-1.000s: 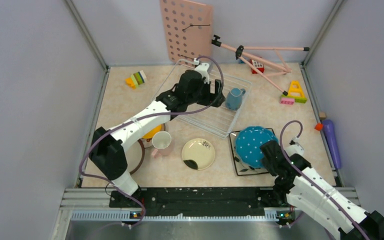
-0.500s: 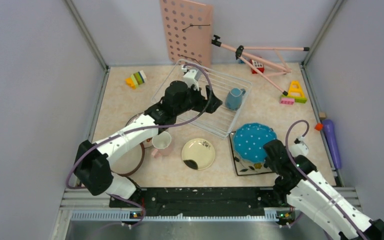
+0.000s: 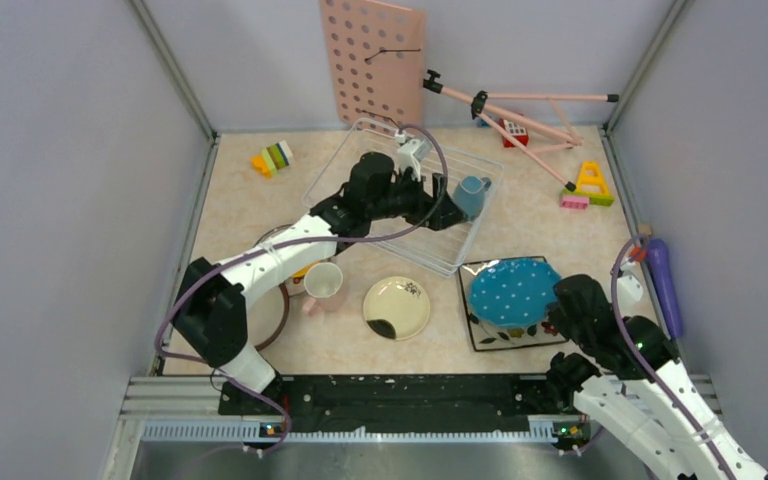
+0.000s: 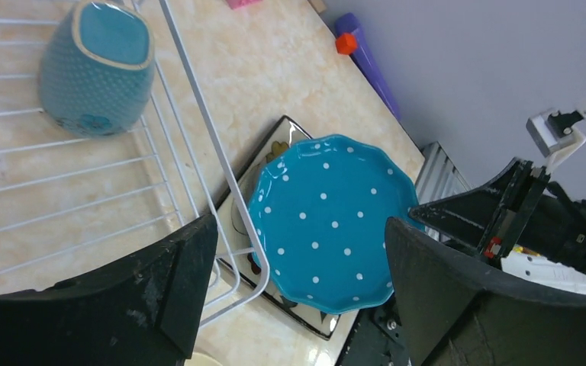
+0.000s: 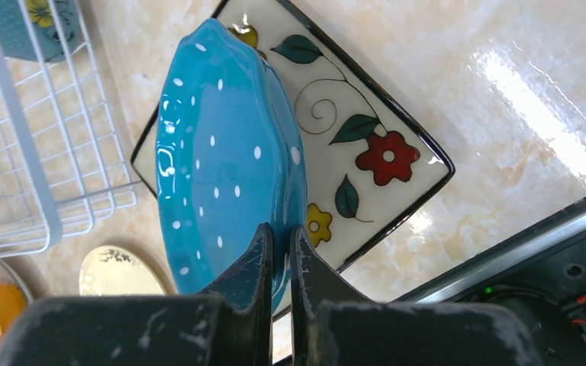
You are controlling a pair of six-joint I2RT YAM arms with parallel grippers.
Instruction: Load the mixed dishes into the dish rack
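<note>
My right gripper (image 5: 278,252) is shut on the near rim of the teal polka-dot plate (image 5: 221,152) and holds it tilted up over the square flowered plate (image 5: 366,130); both plates also show in the top view (image 3: 508,290) (image 3: 520,338). My left gripper (image 4: 297,290) is open and empty over the white wire dish rack (image 3: 360,155), just left of the blue cup (image 3: 471,196) that lies in it. The cream plate with black blotch (image 3: 397,307), pink cup (image 3: 323,281), orange-yellow bowl (image 3: 305,268) and dark-red-rimmed plate (image 3: 268,318) sit in front of the rack.
A pink pegboard (image 3: 372,60) leans on the back wall with a pink stand (image 3: 520,105) beside it. Toy blocks lie at back left (image 3: 273,158) and back right (image 3: 590,185). A purple cylinder (image 3: 663,280) lies by the right wall.
My right gripper has risen with the teal plate, tipping it. My left gripper pulled left, then came back beside the blue cup.
</note>
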